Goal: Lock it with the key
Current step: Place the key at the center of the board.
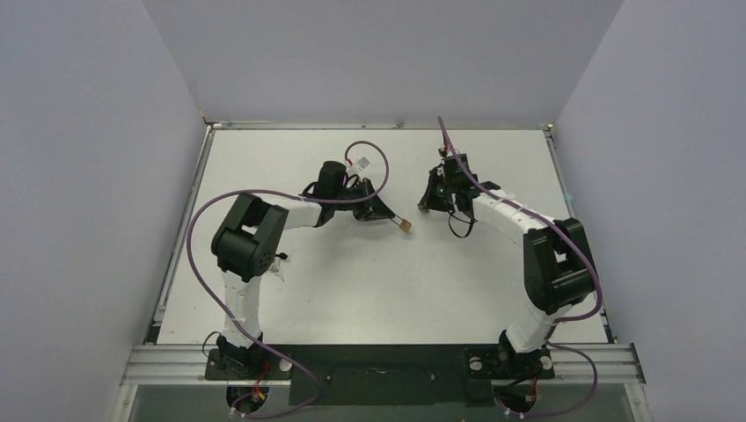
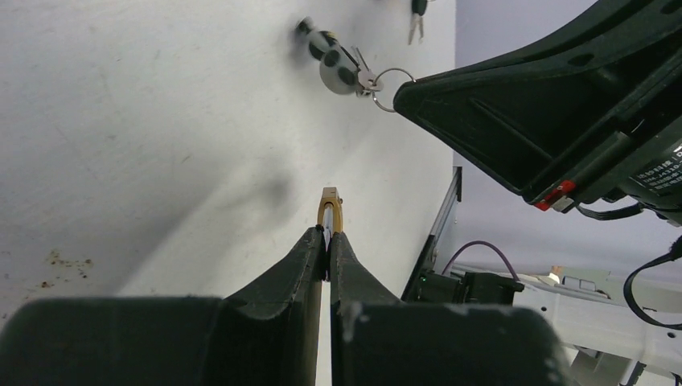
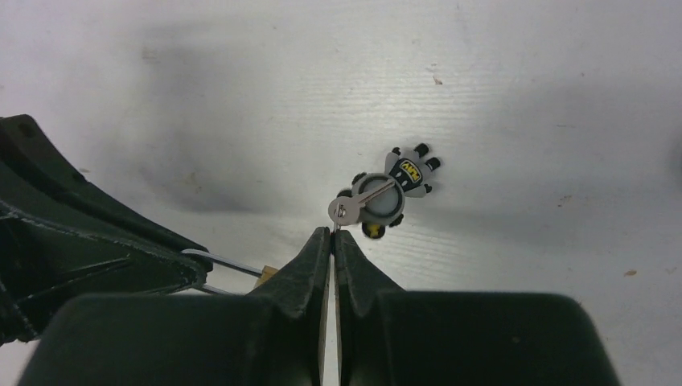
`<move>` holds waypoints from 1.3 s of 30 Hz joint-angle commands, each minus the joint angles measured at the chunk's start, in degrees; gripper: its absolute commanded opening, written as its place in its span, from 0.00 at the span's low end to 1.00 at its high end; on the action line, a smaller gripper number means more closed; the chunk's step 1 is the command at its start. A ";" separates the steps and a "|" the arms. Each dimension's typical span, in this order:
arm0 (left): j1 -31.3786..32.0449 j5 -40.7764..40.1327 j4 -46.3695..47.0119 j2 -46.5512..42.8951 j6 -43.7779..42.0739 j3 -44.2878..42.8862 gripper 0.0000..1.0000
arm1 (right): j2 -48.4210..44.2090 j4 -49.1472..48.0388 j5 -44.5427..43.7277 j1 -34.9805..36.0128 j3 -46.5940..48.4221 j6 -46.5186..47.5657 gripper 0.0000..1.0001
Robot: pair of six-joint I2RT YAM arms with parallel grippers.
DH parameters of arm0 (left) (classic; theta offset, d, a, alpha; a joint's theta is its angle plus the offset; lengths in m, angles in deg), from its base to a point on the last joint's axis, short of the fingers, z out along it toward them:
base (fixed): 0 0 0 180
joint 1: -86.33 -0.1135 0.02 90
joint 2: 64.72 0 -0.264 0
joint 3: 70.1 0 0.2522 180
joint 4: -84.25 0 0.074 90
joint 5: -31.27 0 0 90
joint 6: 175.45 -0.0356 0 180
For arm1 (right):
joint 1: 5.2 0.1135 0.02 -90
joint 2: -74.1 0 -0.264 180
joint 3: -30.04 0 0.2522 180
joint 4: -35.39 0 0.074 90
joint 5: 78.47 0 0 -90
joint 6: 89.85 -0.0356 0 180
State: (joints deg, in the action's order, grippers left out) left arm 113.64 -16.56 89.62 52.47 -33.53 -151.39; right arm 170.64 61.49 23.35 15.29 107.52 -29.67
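Clamped between the closed fingers of the left hand (image 1: pixel 392 219): a small brass padlock (image 1: pixel 405 226), sticking out past the fingertips toward the right arm. Held near the middle of the table (image 1: pixel 352 299), somewhat closer to the far edge than to the near one. From the left wrist camera, the narrow edge of the brass body in sight, beyond the two black fingers squeezing the shackle. From the right wrist camera, a silver shackle (image 3: pixel 219 261) beside the left hand's finger, with a corner of brass next to it; open or snapped home, impossible to tell.

Just across from it, the right hand (image 1: pixel 427 207), pointed down at the table, fingers fully together with no gap between them. Right at its tips, a silver key (image 3: pixel 351 203) on a key ring (image 2: pixel 375 83), hanging above the white table a little right of centre and toward the far edge. On the same ring, a keychain charm (image 3: pixel 396 186): round grey body, black paws, a black tag with yellow letters. Key ring pinched by the fingertips. Near the charm in the left wrist view, a second key (image 2: pixel 416 20) with a dark head, partly cut off by the top edge. Padlock and key near each other but apart.
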 commanded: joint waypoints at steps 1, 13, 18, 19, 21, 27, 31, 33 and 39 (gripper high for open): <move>0.44 -0.79 1.07 3.03 -1.55 -3.72 0.00 | 4.31 0.24 -3.21 0.86 3.57 -1.22 0.00; 0.55 -4.24 -7.74 5.09 -6.94 -5.92 0.21 | 5.36 -0.81 -4.21 4.62 2.56 -2.68 0.00; 0.46 -11.49 -15.70 1.37 -10.72 -6.83 0.36 | 5.21 -0.49 -4.22 4.73 2.67 -2.77 0.02; 0.40 -12.37 -16.67 0.19 -11.72 -7.18 0.37 | 4.84 -0.39 -4.24 4.73 2.82 -2.76 0.04; 0.38 -15.29 -19.86 -1.68 -13.19 -7.71 0.39 | 4.15 0.09 -4.47 4.93 3.00 -2.79 0.15; 0.06 -26.75 -30.70 -8.82 -15.10 -8.20 0.44 | 1.11 2.67 -7.51 6.97 4.66 -1.89 0.48; -0.97 -35.49 -38.28 -17.67 -14.45 -6.61 0.45 | -0.19 3.70 -10.08 10.27 6.10 -2.54 0.58; -1.88 -40.39 -43.11 -23.23 -14.62 -5.99 0.45 | -0.03 3.79 -12.37 12.96 7.31 -3.18 0.63; -8.74 -51.05 -57.25 -37.91 -17.77 -7.08 0.45 | 5.95 0.83 -16.52 22.51 14.19 -6.20 0.66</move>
State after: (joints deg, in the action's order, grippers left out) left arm 109.38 -57.01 44.47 23.27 -48.44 -156.85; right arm 173.28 65.84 11.08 32.69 116.35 -33.52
